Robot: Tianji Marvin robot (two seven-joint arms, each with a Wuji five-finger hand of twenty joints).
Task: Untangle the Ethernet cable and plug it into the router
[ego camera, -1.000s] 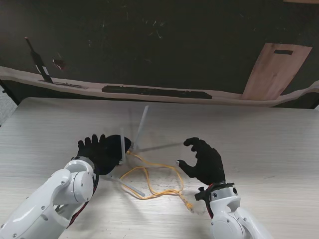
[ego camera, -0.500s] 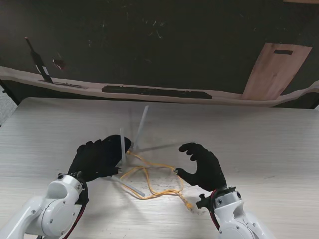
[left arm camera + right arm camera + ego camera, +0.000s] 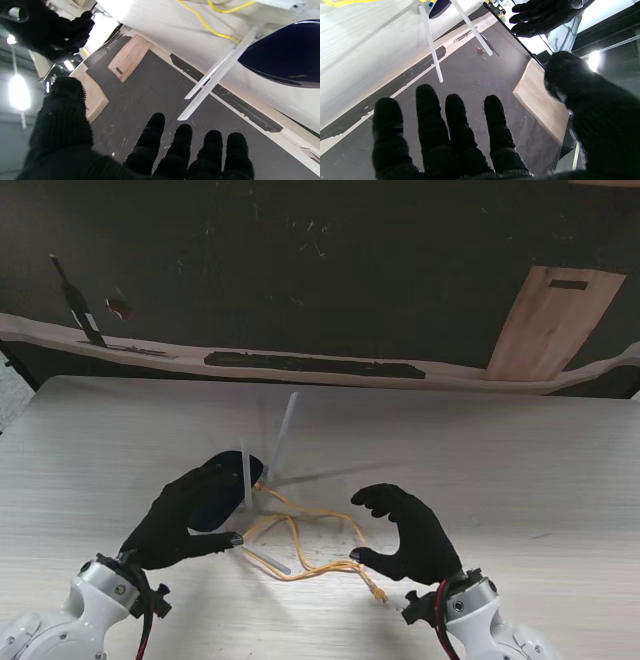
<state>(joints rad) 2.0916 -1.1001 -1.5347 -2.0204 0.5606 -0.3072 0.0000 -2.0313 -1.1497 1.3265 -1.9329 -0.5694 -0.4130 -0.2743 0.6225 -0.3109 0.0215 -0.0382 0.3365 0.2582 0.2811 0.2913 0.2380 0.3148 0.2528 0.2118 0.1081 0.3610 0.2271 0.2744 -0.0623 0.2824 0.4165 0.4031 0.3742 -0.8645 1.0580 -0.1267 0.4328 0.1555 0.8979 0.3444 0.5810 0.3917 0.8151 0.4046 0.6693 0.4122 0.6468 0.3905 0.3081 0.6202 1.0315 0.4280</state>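
Observation:
A yellow Ethernet cable (image 3: 312, 542) lies in loose loops on the table between my hands, its clear plug (image 3: 379, 591) at the near end. The router (image 3: 226, 485), dark with white antennas (image 3: 283, 435), sits at the cable's far left end, partly hidden behind my left hand (image 3: 190, 515). That hand hovers open beside it, fingers spread. My right hand (image 3: 410, 530) is open and curved, its thumb close to the cable's right loop; contact is unclear. The left wrist view shows the router body (image 3: 282, 55), an antenna (image 3: 215, 75) and cable (image 3: 207, 25).
The pale wood table (image 3: 520, 460) ends at a far edge with dark floor beyond. A wooden board (image 3: 550, 320) leans at the far right, and a long dark strip (image 3: 310, 364) lies past the table edge. One white antenna (image 3: 265, 558) lies flat near the cable.
Both arms have drawn back toward me, so the hands sit nearer and lower in view. The left hand still partly hides the router. The cable and router have not moved.

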